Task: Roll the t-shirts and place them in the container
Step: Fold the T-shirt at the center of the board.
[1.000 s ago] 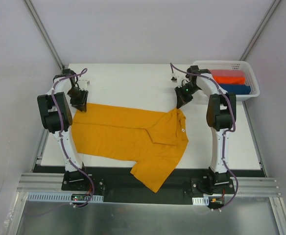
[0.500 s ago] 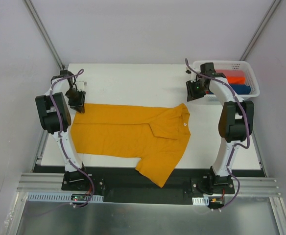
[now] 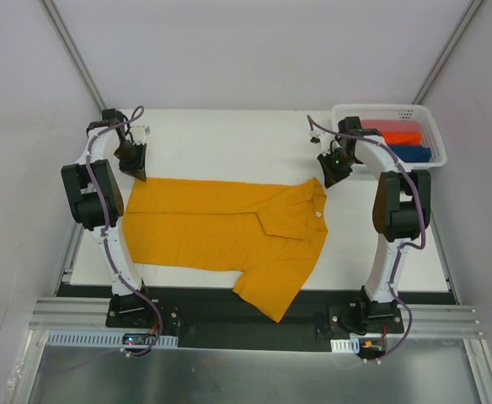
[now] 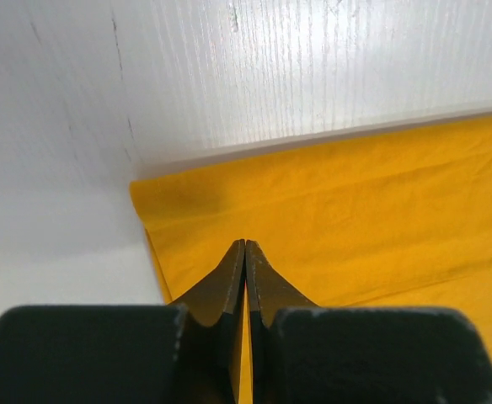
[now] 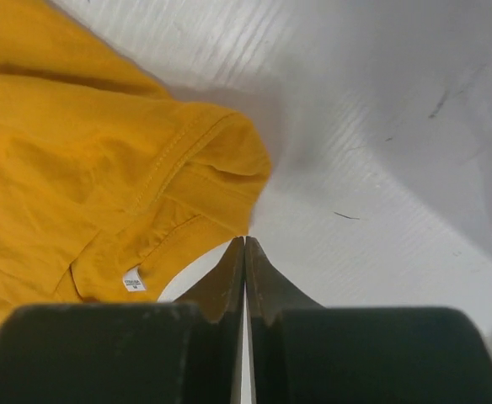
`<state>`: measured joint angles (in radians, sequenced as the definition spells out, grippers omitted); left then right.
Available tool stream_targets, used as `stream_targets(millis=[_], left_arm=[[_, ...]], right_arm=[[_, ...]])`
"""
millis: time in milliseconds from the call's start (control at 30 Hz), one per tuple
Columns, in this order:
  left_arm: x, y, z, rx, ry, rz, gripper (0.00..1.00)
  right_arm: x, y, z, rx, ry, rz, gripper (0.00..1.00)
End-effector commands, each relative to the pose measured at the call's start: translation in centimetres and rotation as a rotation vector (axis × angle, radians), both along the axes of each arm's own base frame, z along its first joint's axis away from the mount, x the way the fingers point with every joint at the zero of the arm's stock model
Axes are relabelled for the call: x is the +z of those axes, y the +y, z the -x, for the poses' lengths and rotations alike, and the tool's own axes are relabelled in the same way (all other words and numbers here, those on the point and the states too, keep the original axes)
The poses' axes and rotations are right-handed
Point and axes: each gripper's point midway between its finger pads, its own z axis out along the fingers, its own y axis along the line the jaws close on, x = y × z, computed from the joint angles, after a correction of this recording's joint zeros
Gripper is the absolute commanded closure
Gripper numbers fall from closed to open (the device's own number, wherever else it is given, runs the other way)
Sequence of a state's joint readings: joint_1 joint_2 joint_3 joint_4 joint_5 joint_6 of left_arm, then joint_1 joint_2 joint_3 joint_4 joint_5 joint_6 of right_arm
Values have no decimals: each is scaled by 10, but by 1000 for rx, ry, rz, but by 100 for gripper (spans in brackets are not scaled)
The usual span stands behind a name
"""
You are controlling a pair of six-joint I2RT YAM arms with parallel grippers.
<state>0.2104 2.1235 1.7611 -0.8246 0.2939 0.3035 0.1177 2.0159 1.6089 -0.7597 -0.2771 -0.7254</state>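
Flat with its far side folded in, unrolled: mustard-yellow short-sleeved cloth t-shirt [image 3: 221, 231]; pinched shut, empty, at ten and two o'clock: left gripper [image 3: 136, 172], right gripper [image 3: 327, 179].

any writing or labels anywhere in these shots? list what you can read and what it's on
Nothing here can be read as text.
white tag inside the collar of the t-shirt: it has dark print, but this is too small and blurred to read.
basket and table: no lettering, brand or number is visible on either.
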Motion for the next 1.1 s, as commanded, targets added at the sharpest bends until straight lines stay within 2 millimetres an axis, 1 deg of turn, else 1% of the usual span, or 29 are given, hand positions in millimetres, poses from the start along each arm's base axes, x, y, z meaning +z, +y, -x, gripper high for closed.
stream_targets(millis=[0,33,100,133,167,200,233,267,300,333,433,500,533,567,600,633,667,700,733,767,800,833,867,900,933,967,1000,1033,1067], left_arm=[[-12,-5,-3,-4,41,30,100],[-18,-5,-3,-4,55,35,100],[-19,-4,-8,2,53,34,100],[-25,-4,-8,1,64,35,100],[-25,-2,-10,5,62,30,100],[-27,-2,-10,3,67,26,100],[-32,-1,-10,2,77,20,100],[-33,2,-11,7,78,2,100],[-36,5,-11,10,84,-7,100],[-40,8,-10,18,96,-19,100],[-41,18,-15,56,96,-63,100],[-39,21,-19,69,83,-80,100],[-35,22,-23,82,69,-85,100],[-31,24,-26,87,57,-89,100],[-25,25,-29,93,40,-96,100],[-19,26,-33,99,23,-98,100],[-13,26,-35,104,10,-99,100],[2,23,-38,102,-26,-94,100],[13,13,-42,89,-55,-41,100],[23,5,-43,75,-81,-11,100],[45,-2,-45,66,-128,20,96],[55,-14,-44,54,-147,76,94],[65,-21,-43,42,-167,103,92],[82,-31,-40,24,-196,124,92],[87,-38,-35,20,-195,151,90],[94,-52,-30,3,-199,208,88],[111,-67,-23,-16,-218,244,87],[111,-82,-11,-39,-196,299,83],[118,-101,-3,-76,-194,364,80]], right_arm=[[-4,17,23,187,86,-5,99],[-6,19,29,206,102,-2,99],[-13,23,38,246,126,14,99],[-16,22,43,254,147,28,99],[-24,22,45,260,173,43,99],[-27,23,45,261,182,59,99],[-31,15,43,242,191,113,99],[-40,11,42,231,212,147,99],[-40,7,34,214,198,177,99],[-42,-3,29,191,196,235,99],[-42,-17,11,140,172,295,99],[-41,-22,2,120,160,305,99],[-35,-20,-8,112,129,300,99],[-33,-20,-11,106,123,291,99],[-29,-18,-14,109,116,282,99],[-21,-12,-21,109,90,254,99],[-15,-9,-24,107,79,238,99],[-9,-6,-22,106,81,219,99],[7,3,-25,108,54,163,94],[16,7,-25,103,43,131,89],[24,16,-21,94,48,80,85],[40,21,-20,88,20,49,77],[47,26,-17,85,18,18,74],[53,36,-12,81,30,-46,71],[58,41,-8,71,37,-75,64],[64,45,-5,55,46,-103,62],[66,52,4,31,92,-151,58],[68,55,9,18,111,-173,49],[71,57,14,8,120,-187,48]])
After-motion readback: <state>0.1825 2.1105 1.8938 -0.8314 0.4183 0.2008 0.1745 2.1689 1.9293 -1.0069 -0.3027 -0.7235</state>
